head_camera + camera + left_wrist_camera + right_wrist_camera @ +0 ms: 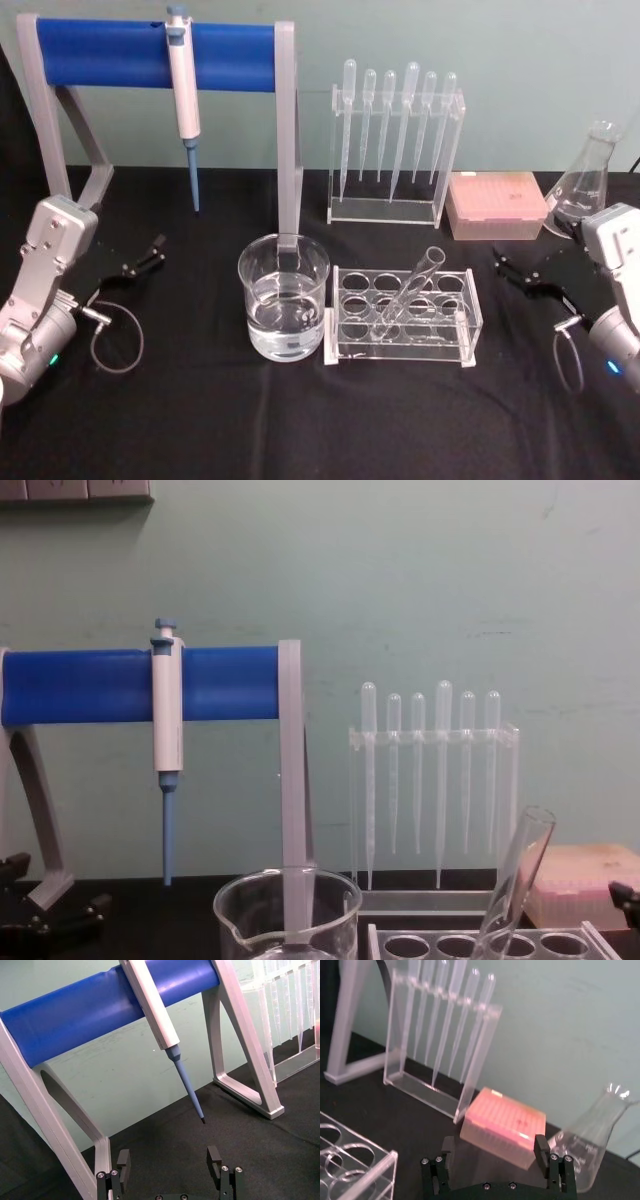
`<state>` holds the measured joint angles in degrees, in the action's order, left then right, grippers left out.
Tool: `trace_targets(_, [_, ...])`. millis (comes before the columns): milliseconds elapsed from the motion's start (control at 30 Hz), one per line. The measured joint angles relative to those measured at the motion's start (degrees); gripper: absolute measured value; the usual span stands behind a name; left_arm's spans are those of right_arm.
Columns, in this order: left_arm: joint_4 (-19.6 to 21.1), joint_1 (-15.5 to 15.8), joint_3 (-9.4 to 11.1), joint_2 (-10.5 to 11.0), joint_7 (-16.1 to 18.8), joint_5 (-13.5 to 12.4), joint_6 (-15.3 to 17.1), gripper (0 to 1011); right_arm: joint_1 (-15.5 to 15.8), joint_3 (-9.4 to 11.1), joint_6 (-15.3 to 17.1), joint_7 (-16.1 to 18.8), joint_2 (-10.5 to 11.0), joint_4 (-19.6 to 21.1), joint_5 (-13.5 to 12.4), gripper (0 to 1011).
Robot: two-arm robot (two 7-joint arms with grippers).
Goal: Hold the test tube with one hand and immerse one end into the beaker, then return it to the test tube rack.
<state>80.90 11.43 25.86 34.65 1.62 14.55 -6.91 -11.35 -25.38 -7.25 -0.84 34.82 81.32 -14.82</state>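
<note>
Test tube point(410, 290) sits tilted in a hole of the clear rack point(472, 322), just beside the beaker point(256, 290), which is part-filled with clear liquid, on the black worktop point(200, 420). Left claw point(143, 256) hangs at the worktop's left side and right claw point(515, 272) at its right. Both have fingers apart and are well apart from the tube.

**Test tube parked in the rack, beaker right next to it**

The test tube point(410, 290) – long clear glass, open rim up – stands in a front hole of the clear rack point(400, 352), leaning back and to the right. The beaker point(250, 290) sits upright just left of the rack, partly filled with clear liquid. The left gripper point(142, 257) and right gripper point(512, 270) are out at the sides – fingers spread, well apart from both
</note>
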Motion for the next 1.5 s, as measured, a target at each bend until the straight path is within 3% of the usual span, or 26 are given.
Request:
trace_targets(133, [0.0,0.0,0.0,0.0,0.0,0.0,0.0,1000,0.8,1.3,-0.6,1.5,0.8,2.0,-0.7,1004])
trace_targets(400, [0.0,0.0,0.0,0.0,0.0,0.0,0.0,1000,3.8,5.1,-1.1,6.7,4.4,8.2,-4.7,1004])
trace_targets(500, [0.0,0.0,0.0,0.0,0.0,0.0,0.0,1000,5.1,6.8,-1.2,11.0,6.3,10.4,-8.4,1004])
trace_targets(633, [0.0,0.0,0.0,0.0,0.0,0.0,0.0,1000,7.6,8.6,-2.1,20.5,9.8,12.7,-15.1,1004])
trace_targets(767, [0.0,0.0,0.0,0.0,0.0,0.0,0.0,1000,8.9,9.2,-2.3,26.9,11.9,13.2,-18.8,1004])
trace_targets(867, [0.0,0.0,0.0,0.0,0.0,0.0,0.0,1000,9.3,8.8,-2.4,35.3,13.5,12.2,-22.5,1004])
trace_targets(967, [0.0,0.0,0.0,0.0,0.0,0.0,0.0,1000,8.4,7.9,-2.4,40.7,13.6,10.3,-24.3,1004])
trace_targets(1067, [0.0,0.0,0.0,0.0,0.0,0.0,0.0,1000,6.5,6.8,-2.2,47.9,12.5,6.7,-27.1,1004])
trace_targets(1167, [0.0,0.0,0.0,0.0,0.0,0.0,0.0,1000,4.4,5.8,-1.9,52.7,11.2,3.6,-29.2,1004])
trace_targets(1367, [0.0,0.0,0.0,0.0,0.0,0.0,0.0,1000,0.6,3.6,-0.4,58.4,9.5,-0.1,-31.4,1004])
trace_targets(1500, [0.0,0.0,0.0,0.0,0.0,0.0,0.0,1000,-1.6,2.0,0.3,59.8,8.6,-1.5,-31.6,1004])
